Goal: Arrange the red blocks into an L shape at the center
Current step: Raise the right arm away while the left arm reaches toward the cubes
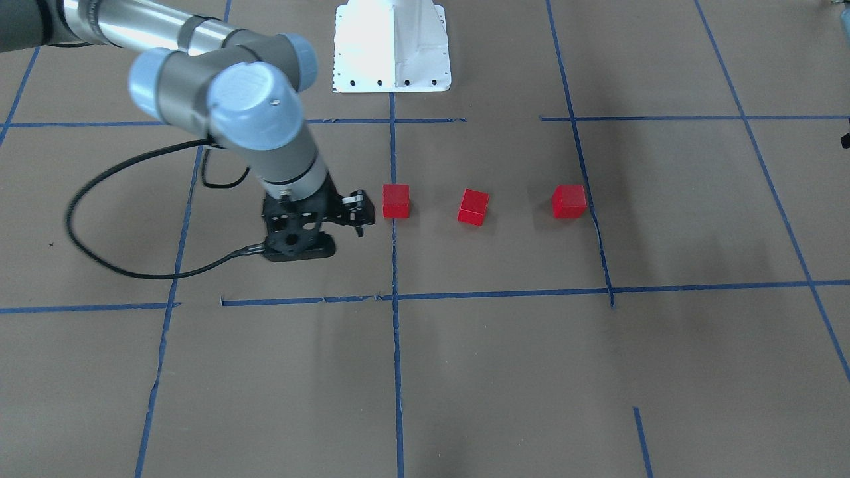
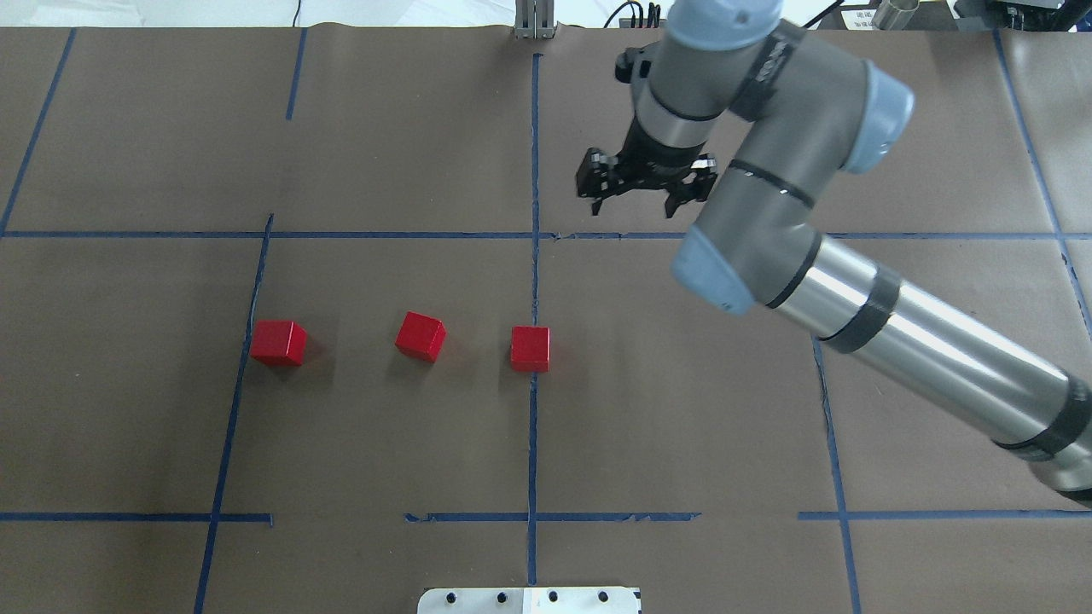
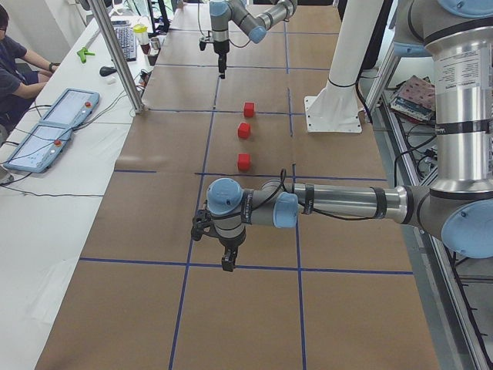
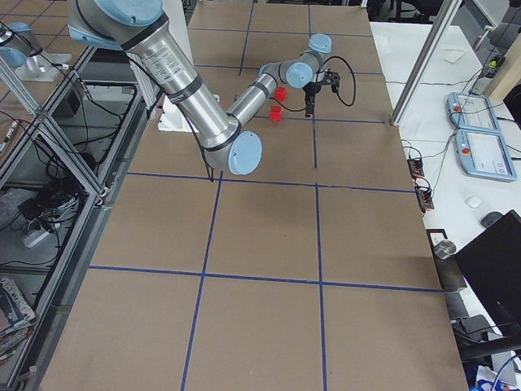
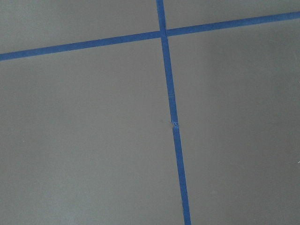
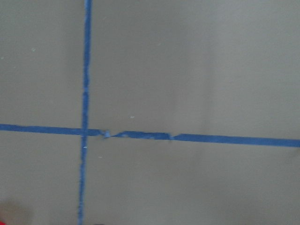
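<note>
Midway along the tabletop, three red blocks [image 2: 421,336] sit in a spaced row. Right gripper [image 2: 636,203] hangs open, empty, nearer the far edge. An off-centre descent could knock one askew.

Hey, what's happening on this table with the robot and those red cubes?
A two-armed robot is meant to arrange three red blocks into an L. For now they lie apart in a row on the brown paper, none touching. The right hand hangs open and empty near the row's end; the left hand is far from the blocks. No block is gripped yet.
</note>
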`<state>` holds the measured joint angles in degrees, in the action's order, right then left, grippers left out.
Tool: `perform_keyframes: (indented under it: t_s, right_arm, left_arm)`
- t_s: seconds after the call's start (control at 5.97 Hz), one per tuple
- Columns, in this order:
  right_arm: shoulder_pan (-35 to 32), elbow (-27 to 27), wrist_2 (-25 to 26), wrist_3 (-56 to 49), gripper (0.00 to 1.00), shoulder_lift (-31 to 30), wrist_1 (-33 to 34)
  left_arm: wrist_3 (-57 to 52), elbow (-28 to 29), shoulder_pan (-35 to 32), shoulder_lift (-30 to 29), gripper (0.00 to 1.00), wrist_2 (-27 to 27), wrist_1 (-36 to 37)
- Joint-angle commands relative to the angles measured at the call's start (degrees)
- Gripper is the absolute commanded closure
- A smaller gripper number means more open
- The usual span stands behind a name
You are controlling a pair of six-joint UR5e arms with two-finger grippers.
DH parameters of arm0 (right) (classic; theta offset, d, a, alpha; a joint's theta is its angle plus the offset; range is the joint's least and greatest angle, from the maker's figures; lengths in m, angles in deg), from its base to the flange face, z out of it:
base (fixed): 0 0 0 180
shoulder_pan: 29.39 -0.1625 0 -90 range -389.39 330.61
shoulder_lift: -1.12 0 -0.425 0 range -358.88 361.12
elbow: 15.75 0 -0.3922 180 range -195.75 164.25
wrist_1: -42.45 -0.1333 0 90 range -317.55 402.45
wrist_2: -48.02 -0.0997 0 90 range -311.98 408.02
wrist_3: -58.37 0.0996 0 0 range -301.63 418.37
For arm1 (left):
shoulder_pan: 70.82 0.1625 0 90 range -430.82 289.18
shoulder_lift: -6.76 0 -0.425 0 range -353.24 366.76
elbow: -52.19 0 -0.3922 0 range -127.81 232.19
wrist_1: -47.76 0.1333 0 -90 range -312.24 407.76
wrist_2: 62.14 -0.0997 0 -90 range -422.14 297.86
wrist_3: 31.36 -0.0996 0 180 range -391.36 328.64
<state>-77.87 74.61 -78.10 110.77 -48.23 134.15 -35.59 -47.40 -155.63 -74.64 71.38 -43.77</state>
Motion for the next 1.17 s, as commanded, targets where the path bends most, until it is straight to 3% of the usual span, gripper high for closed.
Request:
perform_keyframes:
  t_s: [0.0, 0.34, 0.67, 0.84, 1.01]
  right_arm:
    - [-12.37, 4.98, -4.83, -20.20, 0.00, -12.20, 0.23]
    - [-24.05, 7.97, -8.77, -44.36, 0.00, -26.25, 0.23]
    - [-33.31, 12.00, -8.88, -62.69, 0.00, -42.24, 0.05]
    - [-38.04, 12.46, -8.80, -65.55, 0.00, -49.71, -0.91]
    - [-39.92, 13.51, -8.19, -65.58, 0.00, -53.35, -0.91]
  left_arm:
    - [0.45, -1.38, 0.52, -0.94, 0.00, 0.33, 0.03]
    - [0.45, -1.48, 0.52, -5.85, 0.00, 0.25, -0.14]
    - [1.50, -1.47, 2.00, -10.86, 0.00, 0.59, -2.08]
    - [6.46, -2.61, 5.40, -13.06, 0.00, 0.51, -2.16]
    - [13.21, -4.54, 9.27, -15.69, 0.00, 0.42, -1.99]
